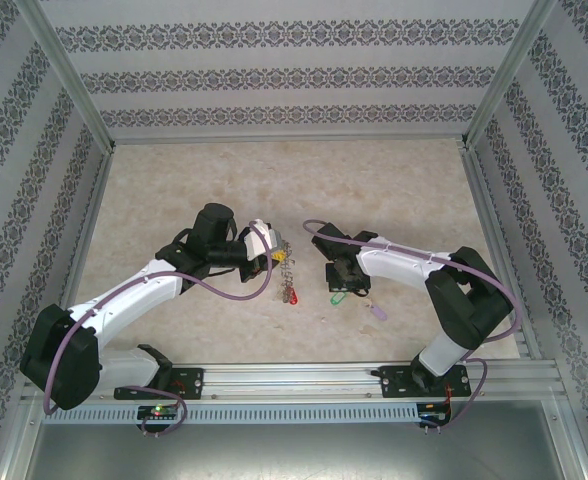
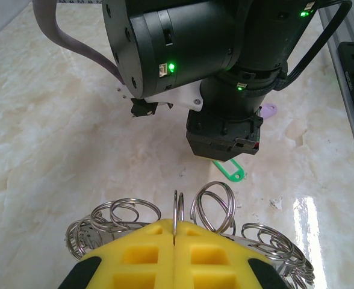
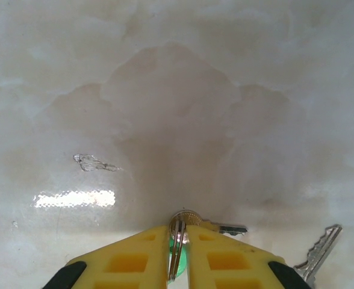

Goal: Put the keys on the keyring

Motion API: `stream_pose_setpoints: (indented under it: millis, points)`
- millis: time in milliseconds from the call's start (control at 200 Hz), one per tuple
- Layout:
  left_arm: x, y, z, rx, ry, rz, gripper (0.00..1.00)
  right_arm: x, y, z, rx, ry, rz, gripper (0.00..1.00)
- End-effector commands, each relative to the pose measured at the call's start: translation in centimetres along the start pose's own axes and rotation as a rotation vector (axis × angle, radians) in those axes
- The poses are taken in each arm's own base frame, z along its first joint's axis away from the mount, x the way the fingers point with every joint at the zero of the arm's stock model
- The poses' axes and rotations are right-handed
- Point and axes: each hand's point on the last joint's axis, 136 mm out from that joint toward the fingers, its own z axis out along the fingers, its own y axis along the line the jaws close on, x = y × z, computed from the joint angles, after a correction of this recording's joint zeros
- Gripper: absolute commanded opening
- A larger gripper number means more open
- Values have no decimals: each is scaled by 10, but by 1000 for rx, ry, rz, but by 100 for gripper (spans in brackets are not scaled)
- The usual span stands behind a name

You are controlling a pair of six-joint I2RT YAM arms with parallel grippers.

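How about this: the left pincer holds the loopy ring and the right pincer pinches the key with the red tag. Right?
Not quite: the right wrist view shows the right pincer part open around the key with the green tag, not red. The left pincer does hold the loopy ring.

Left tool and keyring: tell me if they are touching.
Touching. In the left wrist view the left tool has its yellow fingers pinched shut on the keyring, whose edge sticks up between them.
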Motion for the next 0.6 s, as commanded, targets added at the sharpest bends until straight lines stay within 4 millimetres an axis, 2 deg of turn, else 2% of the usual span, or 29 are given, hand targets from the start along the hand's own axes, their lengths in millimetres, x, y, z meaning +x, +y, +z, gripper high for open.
stream_pose_setpoints:
  millis: [0,450,595]
  points:
    - [-10,-7,-1,26,-26,29,0,1,-4,-5,5,8,23,16]
    - [-10,-7,-1,30,-23,25,0,2,-2,-2,1,20,22,16]
    - [-11,-6,-1,30,-22,25,0,2,-3,-2,2,21,22,13]
